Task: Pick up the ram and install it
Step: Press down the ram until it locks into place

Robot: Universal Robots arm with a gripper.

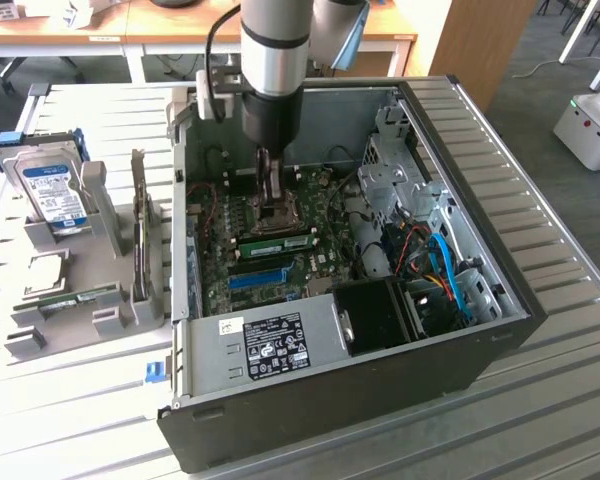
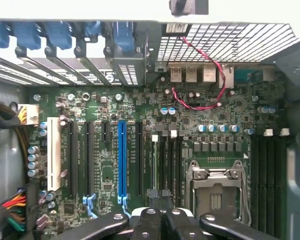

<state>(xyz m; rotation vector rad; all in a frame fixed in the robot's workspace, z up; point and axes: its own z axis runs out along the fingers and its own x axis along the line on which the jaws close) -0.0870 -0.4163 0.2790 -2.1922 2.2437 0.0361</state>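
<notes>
The arm (image 1: 275,60) reaches down into the open case (image 1: 360,400) and hides the far middle of the board (image 1: 320,260). The gripper (image 1: 270,205) is closed low over the board. In the wrist view its tips (image 2: 162,207) meet above the dark memory slots, beside the socket (image 2: 215,180).

The ram (image 1: 280,241) lies along those slots, just on the near side of the gripper. Whether the fingers touch it, and whether it is fully seated, cannot be made out, and I cannot pick it out in the wrist view.

Nearer than the ram is the blue slot (image 1: 258,277) (image 2: 122,160). A black fan (image 1: 375,315) and blue cables (image 1: 450,270) crowd the case on the exterior view's right. A red wire (image 2: 205,75) loops over the board's rear ports.

Outside the case, on the exterior view's left, a grey tray (image 1: 40,330) holds an upright drive (image 1: 52,190), partly cut by its bracket, and another green stick (image 1: 68,298) lying flat.
</notes>
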